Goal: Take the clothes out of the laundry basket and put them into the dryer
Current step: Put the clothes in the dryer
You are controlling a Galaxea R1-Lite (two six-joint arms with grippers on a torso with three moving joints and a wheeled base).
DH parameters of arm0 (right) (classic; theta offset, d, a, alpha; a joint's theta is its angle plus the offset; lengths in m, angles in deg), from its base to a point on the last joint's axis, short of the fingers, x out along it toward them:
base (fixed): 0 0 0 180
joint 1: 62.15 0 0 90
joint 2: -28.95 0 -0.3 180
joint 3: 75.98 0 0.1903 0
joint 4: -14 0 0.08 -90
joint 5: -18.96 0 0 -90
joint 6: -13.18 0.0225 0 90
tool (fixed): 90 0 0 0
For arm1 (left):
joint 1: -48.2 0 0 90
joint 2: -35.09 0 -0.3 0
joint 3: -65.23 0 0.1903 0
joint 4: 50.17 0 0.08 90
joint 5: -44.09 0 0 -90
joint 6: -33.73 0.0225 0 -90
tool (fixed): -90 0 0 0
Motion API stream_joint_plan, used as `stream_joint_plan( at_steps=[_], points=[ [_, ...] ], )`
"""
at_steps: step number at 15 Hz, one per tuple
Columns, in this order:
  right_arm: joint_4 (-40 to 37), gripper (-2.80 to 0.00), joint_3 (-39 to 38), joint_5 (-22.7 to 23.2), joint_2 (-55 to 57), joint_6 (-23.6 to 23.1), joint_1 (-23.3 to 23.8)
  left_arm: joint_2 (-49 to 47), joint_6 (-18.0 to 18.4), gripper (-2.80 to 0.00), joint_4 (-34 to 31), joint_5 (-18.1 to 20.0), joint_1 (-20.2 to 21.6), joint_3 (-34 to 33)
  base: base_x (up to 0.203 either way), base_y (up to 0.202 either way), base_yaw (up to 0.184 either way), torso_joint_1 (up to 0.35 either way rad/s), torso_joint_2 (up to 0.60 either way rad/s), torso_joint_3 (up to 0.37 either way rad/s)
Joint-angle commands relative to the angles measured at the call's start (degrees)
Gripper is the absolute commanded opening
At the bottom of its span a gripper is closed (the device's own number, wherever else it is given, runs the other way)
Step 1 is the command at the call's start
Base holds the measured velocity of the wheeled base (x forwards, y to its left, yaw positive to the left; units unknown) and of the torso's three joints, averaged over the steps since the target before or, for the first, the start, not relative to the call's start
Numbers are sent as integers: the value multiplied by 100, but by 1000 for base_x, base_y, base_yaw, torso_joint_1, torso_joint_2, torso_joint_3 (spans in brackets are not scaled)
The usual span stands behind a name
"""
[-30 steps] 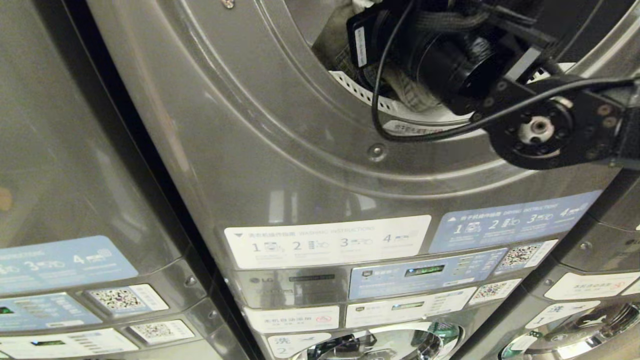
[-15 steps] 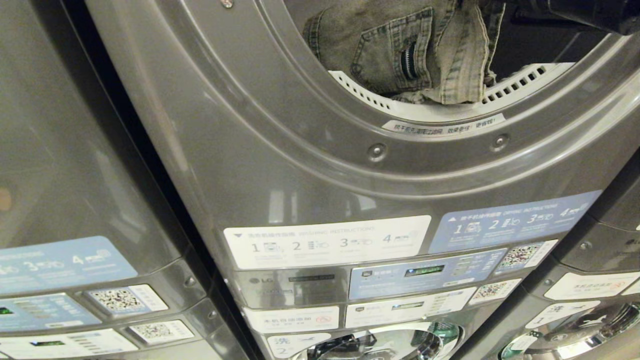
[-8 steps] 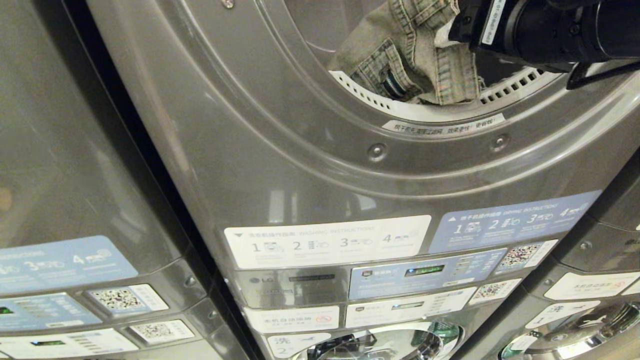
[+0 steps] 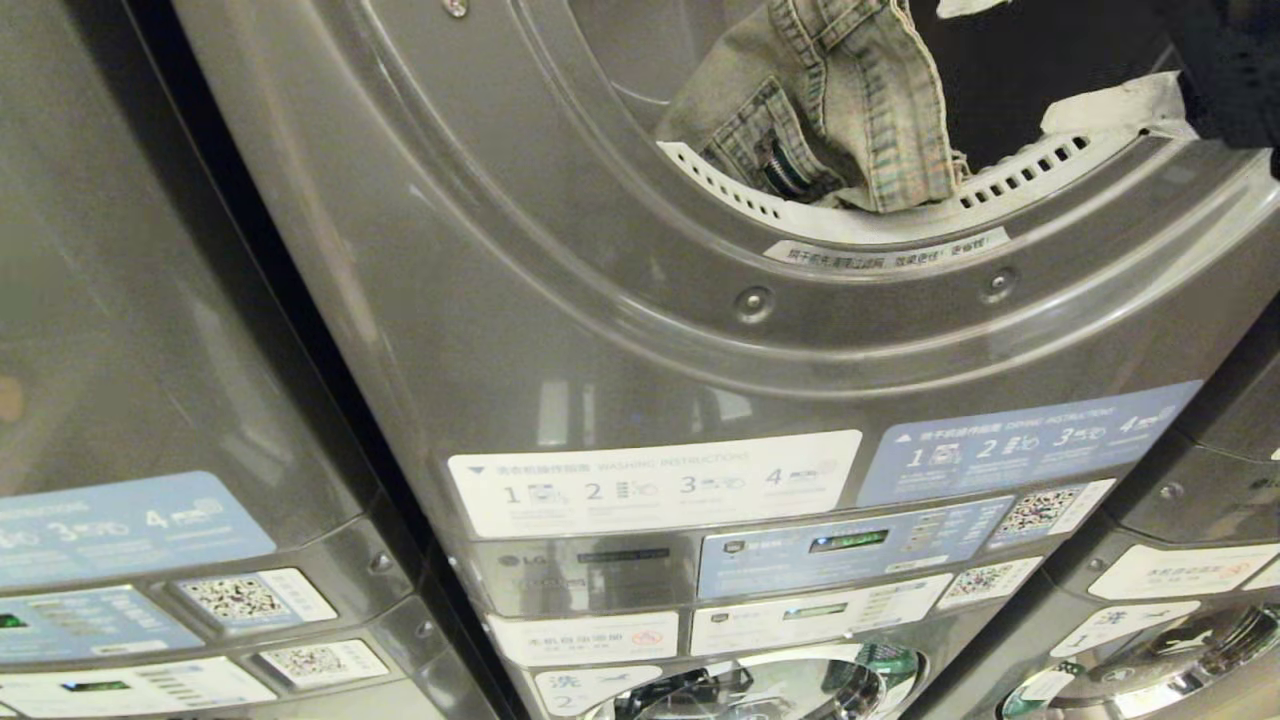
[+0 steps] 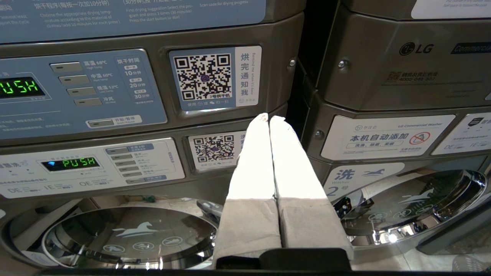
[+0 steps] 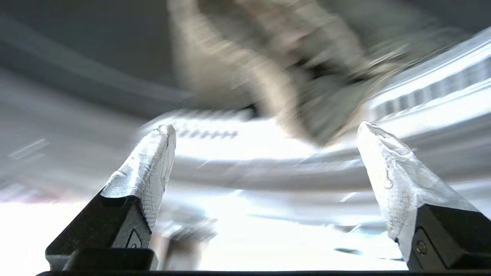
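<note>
The clothes (image 4: 850, 100), a faded denim garment, lie in the open mouth of the dryer (image 4: 560, 300), with a fold resting on the white perforated lip (image 4: 1010, 175). My right gripper (image 4: 1040, 55) is at the opening's right side, open, with only its white-wrapped fingertips (image 4: 1110, 105) showing. In the right wrist view the right gripper (image 6: 266, 126) stands wide apart with nothing in it, and the blurred clothes (image 6: 291, 69) are beyond it. My left gripper (image 5: 268, 117) is shut and empty, parked low before the control panels. The laundry basket is out of view.
A like grey stack (image 4: 150, 300) stands at the left and another (image 4: 1200, 560) at the right. Below the dryer are instruction stickers (image 4: 650, 480), a control panel (image 4: 850, 545) and the chrome washer door (image 4: 760, 690).
My right gripper has opened wide and drawn back to the right, mostly leaving the head view. The denim, free of it, has settled in the dryer's mouth. The left arm is still.
</note>
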Motion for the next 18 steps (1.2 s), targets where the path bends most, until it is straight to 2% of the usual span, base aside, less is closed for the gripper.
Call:
stream_joint_plan(
  at_steps=[1,3,4,5,7,9,12,14,16,18],
  points=[
    [-58,0,-18,367,-305,78,-25,2,1,-280,1,-2,-1,0,0,0,0,0,0,0],
    [-104,0,-130,432,-305,46,-26,2,1,-280,1,-2,5,0,0,0,0,0,0,0],
    [-118,-194,-269,467,-316,27,-30,2,1,-280,1,-2,-1,0,0,0,0,0,0,0],
    [-110,-280,-471,490,-345,-57,-45,2,1,-280,1,-2,-1,0,0,0,0,0,0,0],
    [-63,-280,-863,512,-457,-662,-114,2,1,-280,1,-2,7,0,0,0,0,0,0,0],
    [-54,-280,-1323,526,-689,-1066,-489,2,1,-280,1,-2,-1,0,0,0,0,0,0,0],
    [145,-280,-3033,565,-1199,-2418,-591,2,1,-280,1,-2,-1,0,0,0,0,0,0,0],
    [771,-280,-4337,580,-1521,-2839,-406,2,1,-280,1,-2,-1,0,0,0,0,0,0,0],
    [1465,-280,-5410,587,-1795,-3048,45,2,1,-280,1,-2,-1,0,0,0,0,0,0,0],
    [1917,-280,-6114,605,-2124,-3161,306,2,1,-280,1,-2,-1,0,0,0,0,0,0,0]
  ],
)
